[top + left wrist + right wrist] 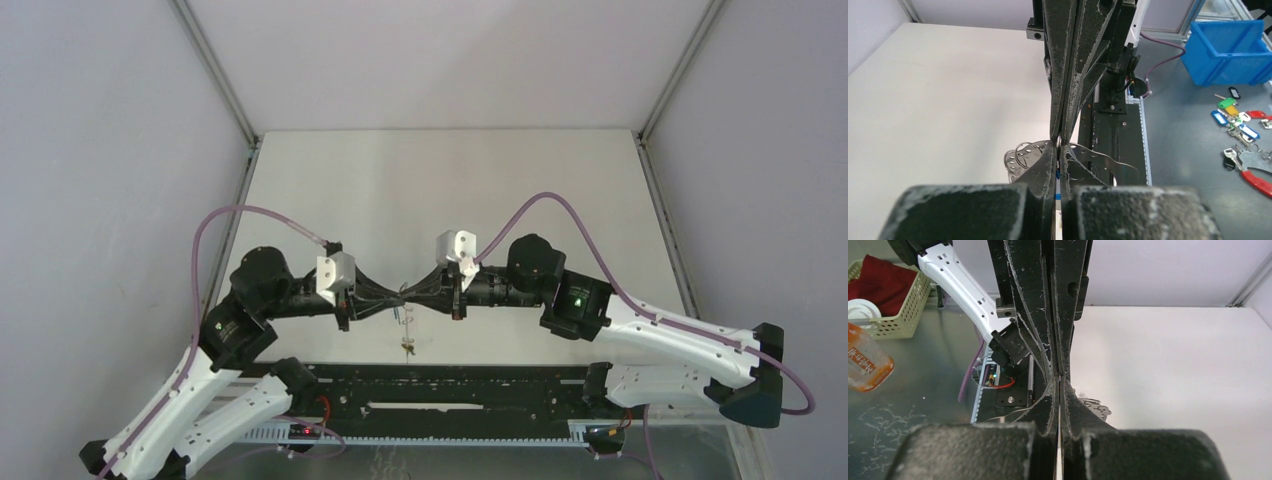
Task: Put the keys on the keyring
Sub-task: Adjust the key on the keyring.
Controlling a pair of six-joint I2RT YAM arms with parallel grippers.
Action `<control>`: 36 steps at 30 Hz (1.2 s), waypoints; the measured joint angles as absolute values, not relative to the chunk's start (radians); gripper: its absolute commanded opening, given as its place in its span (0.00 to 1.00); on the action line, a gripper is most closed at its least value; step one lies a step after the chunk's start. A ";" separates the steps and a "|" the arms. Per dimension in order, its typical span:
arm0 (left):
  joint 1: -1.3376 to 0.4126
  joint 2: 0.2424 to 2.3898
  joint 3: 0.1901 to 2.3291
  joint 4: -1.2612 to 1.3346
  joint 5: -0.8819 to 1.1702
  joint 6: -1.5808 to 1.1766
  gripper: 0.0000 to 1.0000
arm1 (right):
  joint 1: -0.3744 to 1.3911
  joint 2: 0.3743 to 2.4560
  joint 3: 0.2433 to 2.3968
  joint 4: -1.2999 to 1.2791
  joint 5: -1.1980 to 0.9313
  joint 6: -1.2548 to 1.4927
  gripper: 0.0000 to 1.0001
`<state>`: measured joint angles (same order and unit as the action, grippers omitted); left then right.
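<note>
My left gripper [397, 296] and right gripper [413, 292] meet tip to tip above the near middle of the white table [450, 190]. In the left wrist view the left gripper [1059, 146] is shut, with a sliver of the blue key [1057, 175] between its jaws. The keyring [1100, 159], a thin grey perforated hoop with small metal loops [1018, 155], passes through the point where the tips meet. The right gripper [1059, 381] is shut at the hoop, and the loops [1095, 407] show beside it. A yellow key [407, 346] hangs below the tips.
A black rail [450, 395] runs along the table's near edge. Off the table are a blue bin [1228, 50], spare tagged keys [1235, 117], red-handled pliers [1258, 181], a basket [893, 305] and an orange bottle [863, 362]. Grey walls enclose three sides.
</note>
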<state>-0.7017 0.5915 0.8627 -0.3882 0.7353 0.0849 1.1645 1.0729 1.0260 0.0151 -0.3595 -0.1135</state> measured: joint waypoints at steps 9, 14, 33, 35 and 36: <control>-0.667 0.607 0.868 -0.363 0.764 -0.012 0.00 | 1.166 1.060 1.020 0.036 -0.342 -0.112 0.00; -0.654 0.606 0.868 -0.355 0.774 -0.027 0.00 | 1.166 1.056 1.013 0.049 -0.342 -0.105 0.06; -0.691 0.754 1.061 -0.772 0.679 0.380 0.00 | 1.013 1.330 1.612 -0.650 -0.508 -0.225 0.52; -0.698 0.782 1.092 -0.814 0.659 0.428 0.00 | 1.027 1.374 1.643 -0.722 -0.507 -0.260 0.49; -0.698 0.792 1.098 -0.827 0.653 0.447 0.00 | 1.035 1.391 1.649 -0.751 -0.507 -0.275 0.48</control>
